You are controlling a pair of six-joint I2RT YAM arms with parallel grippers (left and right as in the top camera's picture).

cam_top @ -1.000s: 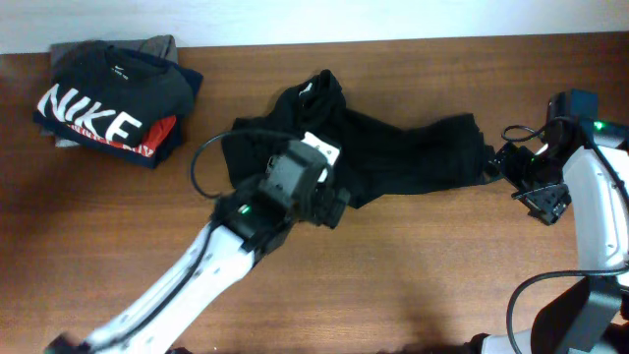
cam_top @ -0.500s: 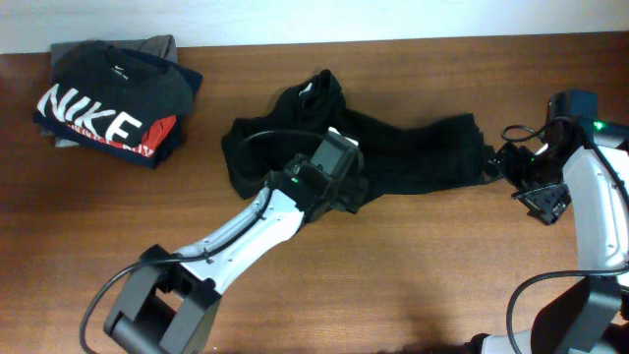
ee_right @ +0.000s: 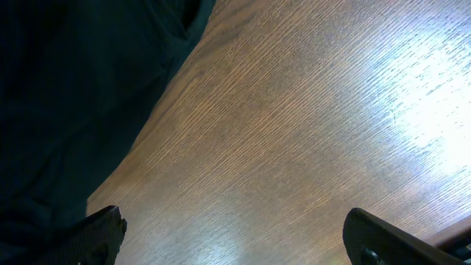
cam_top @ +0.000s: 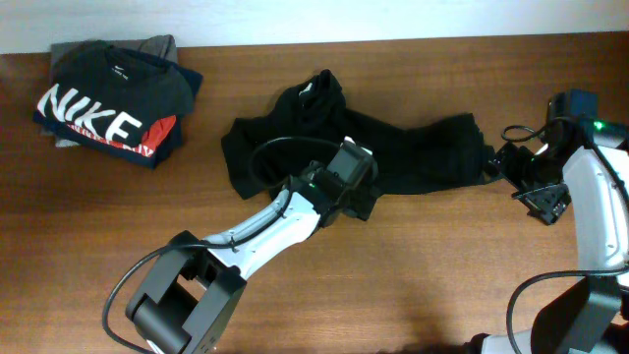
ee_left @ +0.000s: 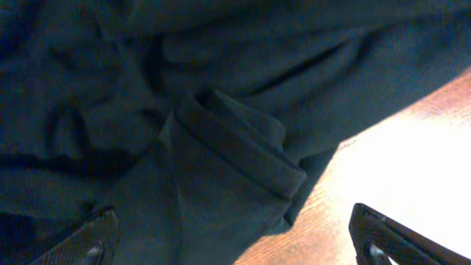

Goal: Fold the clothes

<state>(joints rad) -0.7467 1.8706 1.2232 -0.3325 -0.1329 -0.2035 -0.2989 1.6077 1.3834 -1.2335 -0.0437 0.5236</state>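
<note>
Clothes [cam_top: 423,152] lie unfolded as the left claw [ee_left: 235,250], spread wide, has slid right to their near edge, seemingly readying a pinch.

Your white-shelled, black-jointed left arm [cam_top: 265,221] starts from its base by the front edge of the brown wooden desk [cam_top: 442,285], left of centre. It stretches diagonally up toward the desk's middle. At its end the black two-finger left gripper [cam_top: 354,192] sits about mid-desk with jaws spread wide; in the wrist view its fingertips [ee_left: 92,239] stand at the opposite lower corners.

Your white right arm [cam_top: 600,211] stands along the right edge, bent at the elbow. Its black right gripper [cam_top: 506,165] points almost straight down, fingers [ee_right: 103,230] likewise held far apart.
</note>
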